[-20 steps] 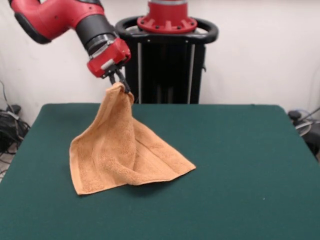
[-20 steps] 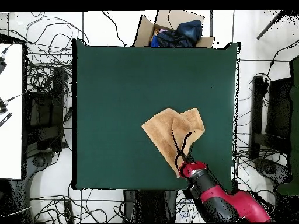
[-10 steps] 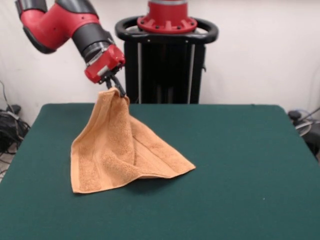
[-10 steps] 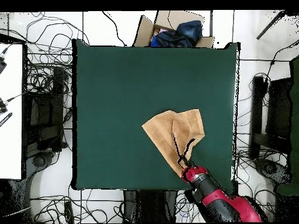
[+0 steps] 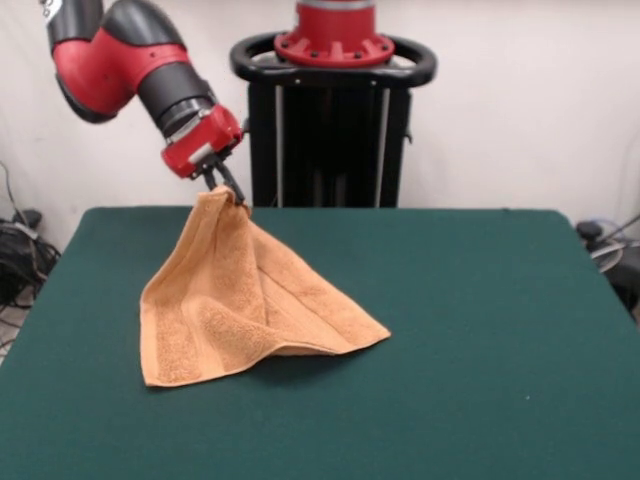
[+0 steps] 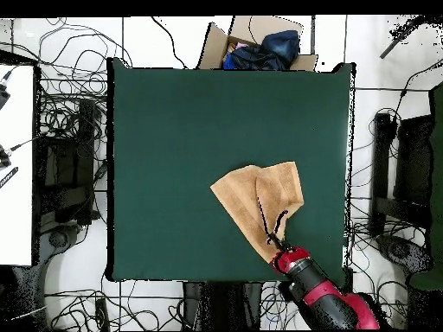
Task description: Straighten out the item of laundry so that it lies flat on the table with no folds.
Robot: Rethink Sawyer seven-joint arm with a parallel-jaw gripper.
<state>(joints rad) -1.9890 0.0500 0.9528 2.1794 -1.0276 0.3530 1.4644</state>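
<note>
No text, label, brand, number or sign can be read in either view

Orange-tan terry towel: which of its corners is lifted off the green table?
The corner pinched in the gripper; the orange-tan terry towel hangs from it, while its other corners rest on the dark green table.

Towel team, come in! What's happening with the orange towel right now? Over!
Pincer shut on one towel corner, held up. Rest of towel draped on the green table, folded, not flat. Nothing in the way.
</note>
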